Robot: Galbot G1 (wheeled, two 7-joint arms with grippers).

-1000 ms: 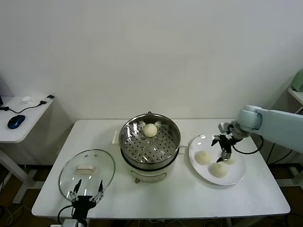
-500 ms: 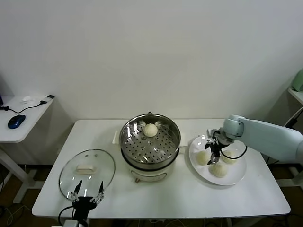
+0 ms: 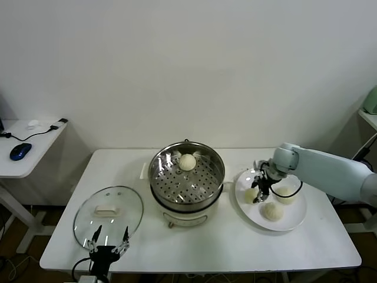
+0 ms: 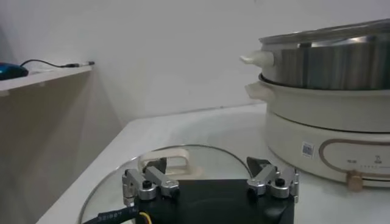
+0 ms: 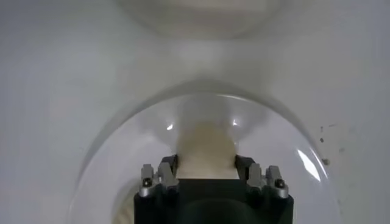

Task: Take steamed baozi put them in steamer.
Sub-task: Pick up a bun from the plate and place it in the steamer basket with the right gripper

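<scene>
The steel steamer [image 3: 177, 203] stands mid-table with one baozi [image 3: 187, 162] on its perforated tray. Three more baozi lie on the white plate [image 3: 297, 213] to its right. My right gripper [image 3: 259, 191] is down over the plate's left part. In the right wrist view its jaws press both sides of the left baozi [image 5: 206, 146], which still rests on the plate [image 5: 116, 146]. The other two baozi [image 3: 272, 210] [image 3: 287, 194] lie free beside it. My left gripper [image 3: 109, 242] hangs open at the table's front left edge, holding nothing.
A round glass lid [image 3: 108, 211] lies flat at the front left, just beyond the left gripper [image 4: 210, 182]. The steamer's cream base [image 4: 329, 146] rises to the side in the left wrist view. A side desk with a blue mouse [image 3: 19, 151] stands far left.
My right gripper moved left across the plate from the far baozi to the left one, dropped lower, and its jaws came together on that bun. The left arm stayed still.
</scene>
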